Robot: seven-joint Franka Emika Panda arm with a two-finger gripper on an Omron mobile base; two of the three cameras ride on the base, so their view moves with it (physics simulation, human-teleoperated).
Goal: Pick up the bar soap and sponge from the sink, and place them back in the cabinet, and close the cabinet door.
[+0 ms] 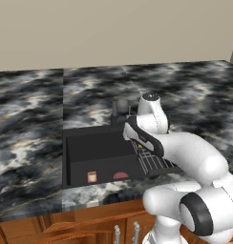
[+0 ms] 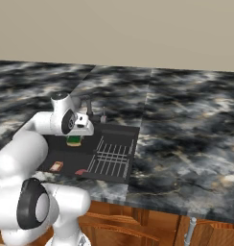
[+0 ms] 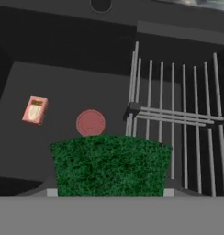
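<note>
Down and left of the claw (image 3: 110,195), an orange piece (image 3: 35,110) lies on the sink (image 3: 63,87) floor, with a pink round piece (image 3: 91,123) nearer, just left of the wire rack (image 3: 178,114). The claw is closed on the sponge (image 3: 111,167), green face toward the camera and long axis crossing the fingers, held above the basin. The cabinet is out of sight, so the coming move is probably upward, away from the table (image 1: 27,124).

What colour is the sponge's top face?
Dark speckled green; the sponge shows best in the hand view, held in the claw above the sink.
</note>
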